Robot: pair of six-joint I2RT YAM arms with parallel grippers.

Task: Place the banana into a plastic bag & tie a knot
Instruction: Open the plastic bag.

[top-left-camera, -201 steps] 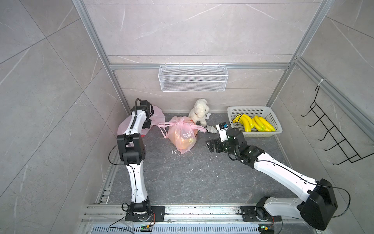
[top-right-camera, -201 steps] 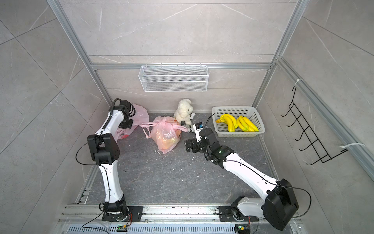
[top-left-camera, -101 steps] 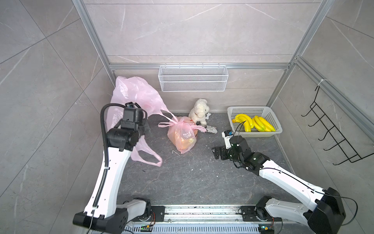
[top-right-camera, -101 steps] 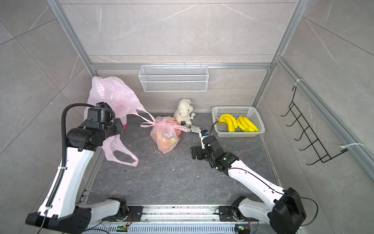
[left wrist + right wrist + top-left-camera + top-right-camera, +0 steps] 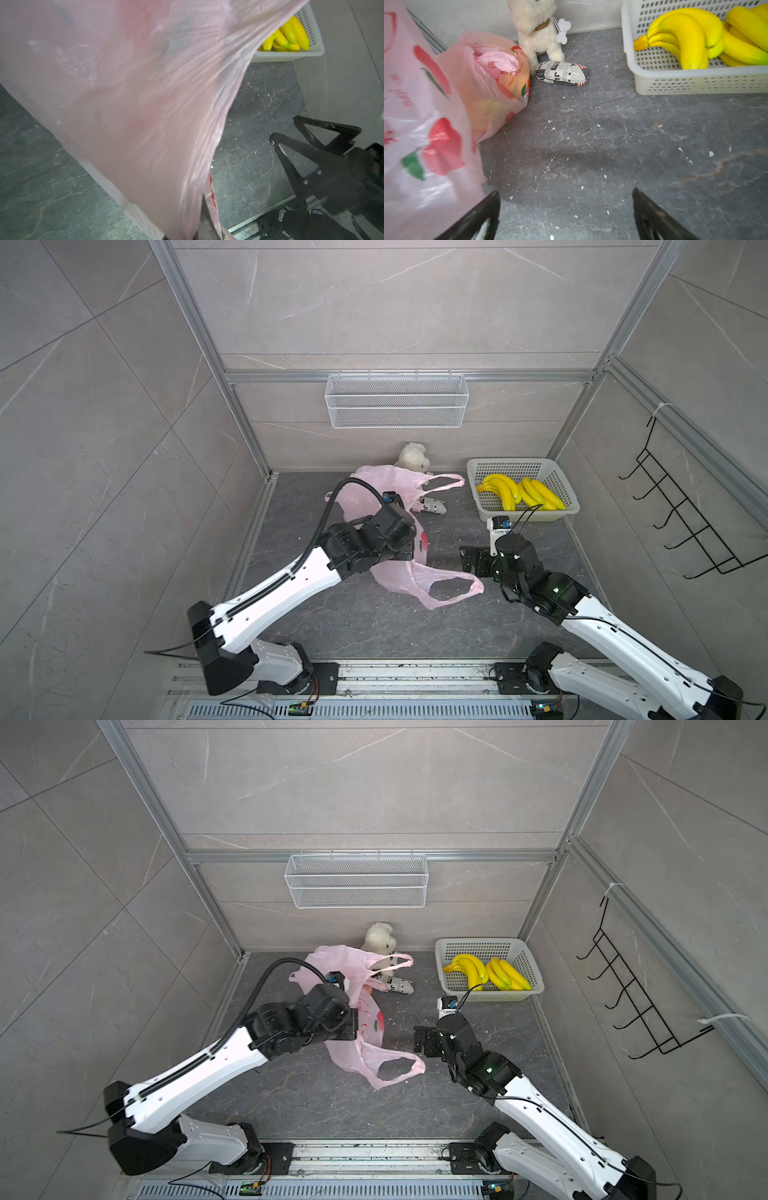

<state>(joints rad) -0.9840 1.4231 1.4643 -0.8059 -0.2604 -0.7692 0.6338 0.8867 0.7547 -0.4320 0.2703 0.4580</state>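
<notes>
The left arm (image 5: 291, 589) stretches from its base diagonally forward and toward the middle of the cell. Its forearm is raised and its wrist is bent, so the left gripper (image 5: 409, 549) points down at a slant toward the right arm (image 5: 615, 639). Its jaws are pinched tight on the film of a pink bag (image 5: 399, 576). The right arm reaches forward and inward, and the right gripper (image 5: 464, 559) hangs low with its jaws spread wide, holding nothing.
</notes>
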